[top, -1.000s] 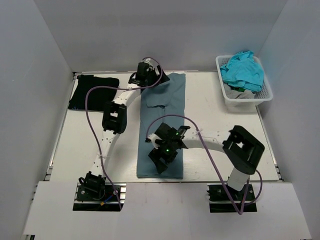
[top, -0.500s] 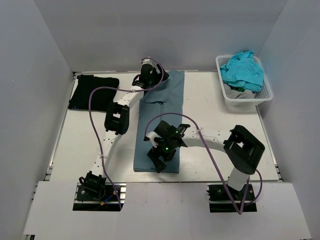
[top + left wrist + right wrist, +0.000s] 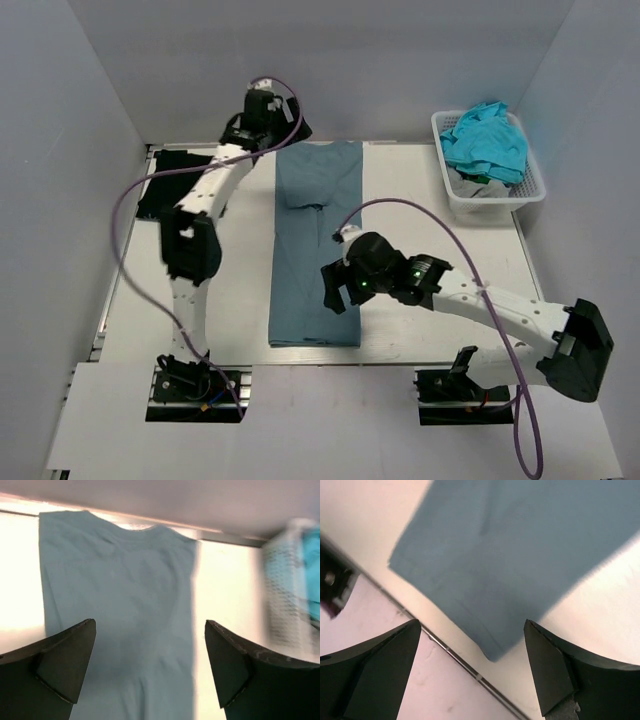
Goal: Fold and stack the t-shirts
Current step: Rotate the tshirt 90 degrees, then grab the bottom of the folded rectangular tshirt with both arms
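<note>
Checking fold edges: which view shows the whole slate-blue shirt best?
Top external: the slate-blue shirt lies there almost in full, a long strip. Left wrist shows only its collar end; right wrist only its hem corner.

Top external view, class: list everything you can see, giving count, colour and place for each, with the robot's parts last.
slate-blue t-shirt: one, dusty blue, a long folded strip down the table's middle.
black t-shirt: one, black, far left corner.
turquoise t-shirts: heap, count unclear, turquoise, in the basket.
basket: one, white, far right corner.
table: one, white.
left gripper: one, black, open, by the shirt's far end.
right gripper: one, black, open, above the shirt's near half.
</note>
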You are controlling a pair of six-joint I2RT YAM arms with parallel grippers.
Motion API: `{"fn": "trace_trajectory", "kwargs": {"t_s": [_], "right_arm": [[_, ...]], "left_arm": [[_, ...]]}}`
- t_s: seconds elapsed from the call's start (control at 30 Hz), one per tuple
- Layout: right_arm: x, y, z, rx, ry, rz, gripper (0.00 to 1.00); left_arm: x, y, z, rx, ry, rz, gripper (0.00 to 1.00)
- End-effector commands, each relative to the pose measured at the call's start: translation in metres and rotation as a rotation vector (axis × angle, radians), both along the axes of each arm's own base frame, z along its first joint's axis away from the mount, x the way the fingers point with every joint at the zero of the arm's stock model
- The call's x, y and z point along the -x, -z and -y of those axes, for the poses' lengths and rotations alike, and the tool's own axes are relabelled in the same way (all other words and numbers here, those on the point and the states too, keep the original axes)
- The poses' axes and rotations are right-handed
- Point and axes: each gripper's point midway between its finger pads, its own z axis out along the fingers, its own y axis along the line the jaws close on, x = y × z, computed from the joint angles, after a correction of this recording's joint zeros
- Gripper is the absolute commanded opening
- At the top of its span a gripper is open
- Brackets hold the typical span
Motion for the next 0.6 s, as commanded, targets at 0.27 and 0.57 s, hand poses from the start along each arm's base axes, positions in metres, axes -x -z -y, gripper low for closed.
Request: {"fn": "trace_trajectory", "kwargs": {"t_s": [0.27,0.57], "right_arm": [[0.028,0.042,0.067,0.045,0.3,-0.19,0.9],[0.055,0.071,0.055,0.061,0.233,-0.37,0.9]], "left_arm": [[0.377,0.057,-0.051,0.153,0.128,-0.587,0.99],[0.492,0.139,-0.068,0.149,0.125,-0.884,0.99]]}}
